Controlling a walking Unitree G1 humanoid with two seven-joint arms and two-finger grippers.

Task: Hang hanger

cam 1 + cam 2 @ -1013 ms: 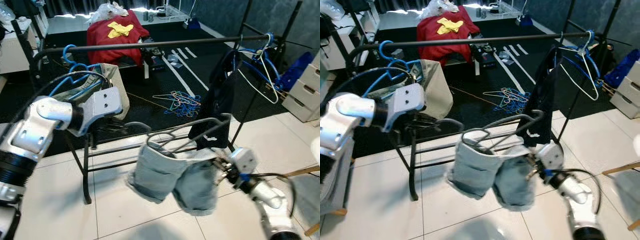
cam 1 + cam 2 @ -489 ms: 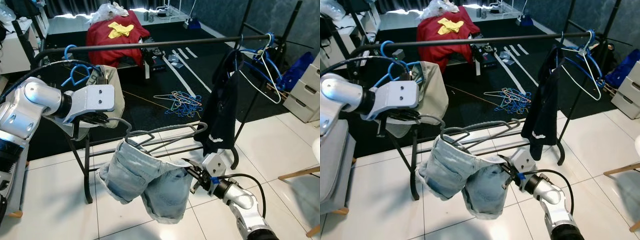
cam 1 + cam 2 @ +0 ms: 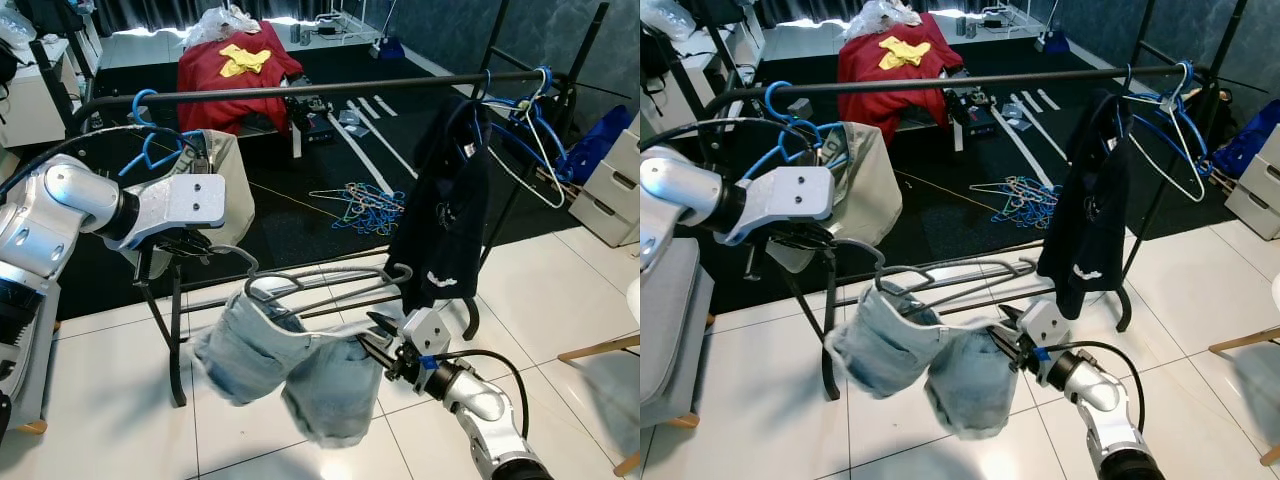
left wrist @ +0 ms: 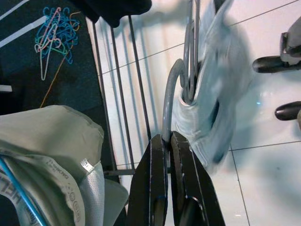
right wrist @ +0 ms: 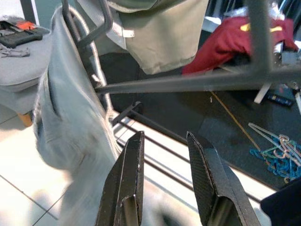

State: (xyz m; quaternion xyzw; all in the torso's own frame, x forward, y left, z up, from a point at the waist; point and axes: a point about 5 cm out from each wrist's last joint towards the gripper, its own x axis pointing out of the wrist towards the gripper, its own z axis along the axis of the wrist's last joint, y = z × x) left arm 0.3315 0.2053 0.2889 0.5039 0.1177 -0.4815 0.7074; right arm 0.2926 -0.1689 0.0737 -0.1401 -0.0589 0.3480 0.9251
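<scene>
since the earlier frames the right pincer has let go of the denim shorts and now sits open just beside them, fingers spread. left pincer is clamped on the hook of the grey hanger, which carries the shorts well below the clothes rail. to do this well, i judge the left arm should lift the hook above the rail, into the free stretch between the blue hangers and the dark shirt, then lower it before opening.
</scene>
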